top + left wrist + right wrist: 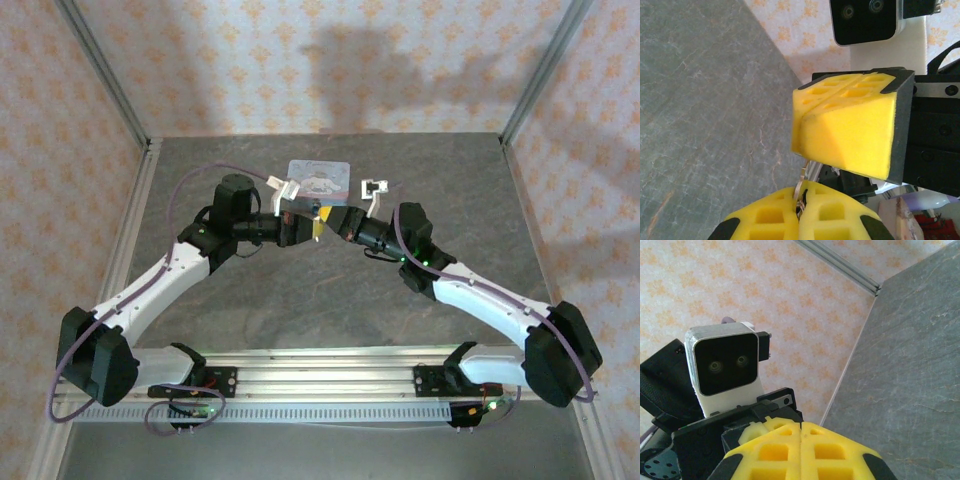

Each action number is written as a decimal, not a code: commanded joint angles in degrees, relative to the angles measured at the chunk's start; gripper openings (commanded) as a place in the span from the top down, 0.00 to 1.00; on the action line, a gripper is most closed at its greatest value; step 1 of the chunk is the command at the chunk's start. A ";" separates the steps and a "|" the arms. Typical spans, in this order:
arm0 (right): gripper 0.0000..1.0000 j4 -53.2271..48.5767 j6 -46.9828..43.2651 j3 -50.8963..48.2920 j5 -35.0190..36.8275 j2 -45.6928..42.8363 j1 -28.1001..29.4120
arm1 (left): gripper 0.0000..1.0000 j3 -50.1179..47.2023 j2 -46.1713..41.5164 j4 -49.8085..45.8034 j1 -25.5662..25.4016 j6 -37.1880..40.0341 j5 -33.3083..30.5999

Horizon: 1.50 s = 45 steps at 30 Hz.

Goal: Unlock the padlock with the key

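Both grippers meet tip to tip above the middle of the table, just in front of the tin. My left gripper (308, 228) (801, 194) is shut, and a thin pale metal sliver, the key (803, 179), sticks up from between its yellow pads. The key's free end reaches the underside of the right gripper's yellow fingers (850, 132) and disappears behind them. My right gripper (336, 222) (801, 426) has its pads pressed flat together with nothing visible between them. The padlock is hidden.
The pastel blue-pink tin (320, 178) lies on the grey table (300, 300) right behind the two grippers. Patterned walls with metal posts (105, 70) close off the back and both sides. The left arm's wrist camera (725, 362) sits close in front of my right gripper.
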 commanded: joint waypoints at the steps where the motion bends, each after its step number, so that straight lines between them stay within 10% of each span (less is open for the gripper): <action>1: 1.00 -1.44 -4.90 2.77 -1.90 -0.50 0.20 | 0.81 2.07 -2.53 -4.23 -0.11 4.31 -2.44; 11: 1.00 -22.34 -30.61 16.34 -15.62 3.13 -1.02 | 0.04 2.92 -9.75 -15.51 3.54 8.11 -14.52; 21: 1.00 -20.73 -30.55 23.90 -29.11 11.98 -4.34 | 0.25 -7.64 -14.03 11.33 9.43 -5.37 0.08; 38: 1.00 4.71 -13.25 16.25 -23.13 12.22 -6.09 | 0.78 -12.77 -9.77 33.20 9.49 -17.74 3.11; 45: 1.00 6.10 -11.91 16.68 -23.58 12.81 -6.14 | 0.59 -12.34 -9.33 30.46 9.48 -16.23 2.49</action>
